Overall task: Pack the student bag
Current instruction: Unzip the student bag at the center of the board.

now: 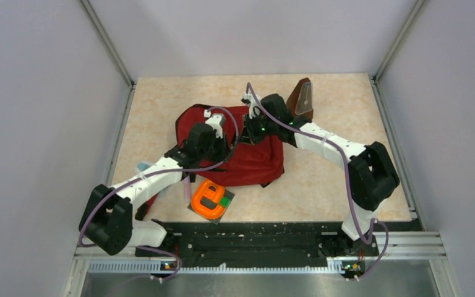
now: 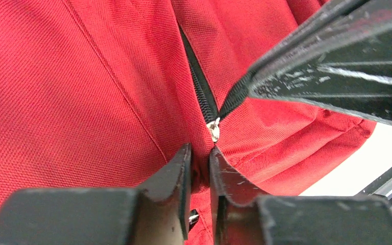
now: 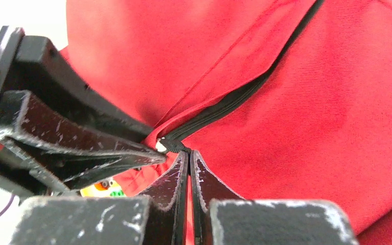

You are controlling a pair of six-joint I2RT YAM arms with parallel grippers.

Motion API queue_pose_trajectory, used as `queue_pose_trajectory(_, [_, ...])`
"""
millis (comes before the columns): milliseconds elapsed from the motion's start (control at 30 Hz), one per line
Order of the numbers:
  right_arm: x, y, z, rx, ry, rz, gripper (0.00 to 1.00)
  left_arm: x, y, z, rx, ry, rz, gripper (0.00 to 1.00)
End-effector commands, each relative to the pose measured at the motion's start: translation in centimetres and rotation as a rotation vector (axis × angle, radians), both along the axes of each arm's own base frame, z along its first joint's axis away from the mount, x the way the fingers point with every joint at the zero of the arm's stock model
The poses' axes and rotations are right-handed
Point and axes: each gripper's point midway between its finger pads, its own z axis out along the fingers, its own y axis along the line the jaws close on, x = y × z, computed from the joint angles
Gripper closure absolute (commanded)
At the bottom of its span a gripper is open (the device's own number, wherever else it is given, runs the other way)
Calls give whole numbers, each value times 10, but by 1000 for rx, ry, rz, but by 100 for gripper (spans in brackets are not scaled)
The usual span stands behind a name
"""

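The student bag (image 1: 256, 164) is being seen flat in the middle of the table (image 1: 340, 179), with both arms reaching over its upper face. It is being judged as a soft and limp thing. The red woven cloth is likely to fold and to slide under a push instead of resisting, it is probably quite light while so little is inside, and it is not fragile. For this reason a flat panel is not being recommended as a place to hold. A pinched fold of cloth beside the zipper (image 2: 196, 81) is better for anchoring, the zipper pull (image 2: 233, 98) is better for opening, and a strap is better for lifting. In the left wrist view the left gripper (image 2: 200, 150) is being closed almost fully, and a small fold of red cloth is being pinched between its fingers (image 2: 176, 176), just at 6 o'clock of the metal slider (image 2: 214, 128). From this slider the black pull is being drawn tight toward 2 o'clock, into the tip of the other arm. In the right wrist view the right gripper (image 3: 189, 153) is being shown fully closed, its tips touching the end of the zipper at 12 o'clock, and the pull appears to be gripped there. The rest of the bag is being spread from 10 to 3 o'clock beyond these fingers.
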Motion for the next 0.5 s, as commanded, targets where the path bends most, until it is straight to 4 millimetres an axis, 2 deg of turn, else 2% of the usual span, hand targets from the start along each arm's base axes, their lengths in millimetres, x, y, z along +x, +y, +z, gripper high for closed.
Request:
queue_pose_trajectory(0, [46,-2,46,36,-174,-165,100,0,-11,11,6,-28,-23,84])
queue_pose_trajectory(67, [58,-9,45,6,-199,-226,100,-7,-10,4,18,5,-21,89])
queue_pose_trajectory(200, [79,-16,44,-34,-250,-305,100,-19,-9,-4,12,28,-17,92])
queue_pose_trajectory(300, [94,-15,45,-45,-284,-343,100,-25,-8,-7,5,38,-14,99])
queue_pose_trajectory(467, [118,-9,40,-59,-327,-386,100,-30,-4,-8,16,41,-10,100])
